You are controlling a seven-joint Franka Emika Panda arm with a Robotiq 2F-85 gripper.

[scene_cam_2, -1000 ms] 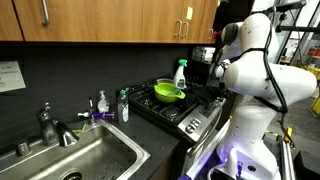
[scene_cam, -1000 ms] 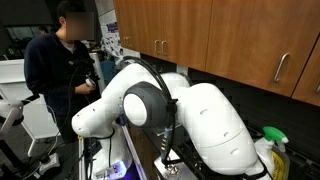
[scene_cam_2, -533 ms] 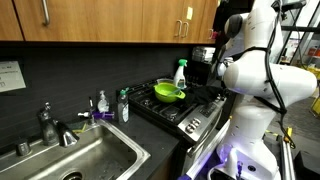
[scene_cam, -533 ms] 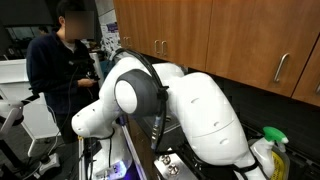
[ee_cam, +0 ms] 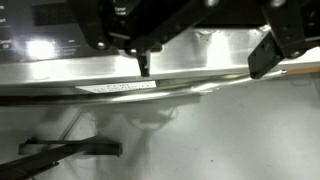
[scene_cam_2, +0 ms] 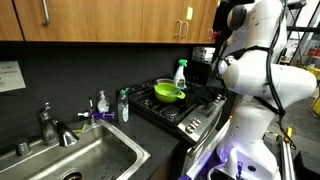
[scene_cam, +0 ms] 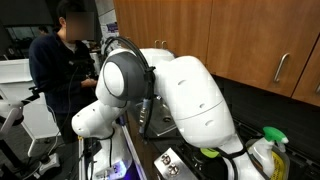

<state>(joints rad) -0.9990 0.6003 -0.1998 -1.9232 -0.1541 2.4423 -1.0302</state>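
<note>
Wrist view: jaws wide, nothing held

The gripper comes in from the top of the frame, blurred. One dark finger shows at the right and its partner at the left, well apart, with nothing between them. Behind them runs a brushed silver metal panel carrying a thin white label strip. Pale surface below, with a dark bar at lower left; cannot tell what it is.

In an exterior view the white robot arm stands at the end of the black stovetop, its upper part raised near the brown wooden cabinets. The shallow round green bowl sits on the stovetop, apart from the arm. A white spray bottle with a green trigger stands just behind the bowl. Steel sink and chrome tap lie further along the counter.

In an exterior view the arm fills the frame, hiding the gripper. A person in a dark top stands behind it
</note>
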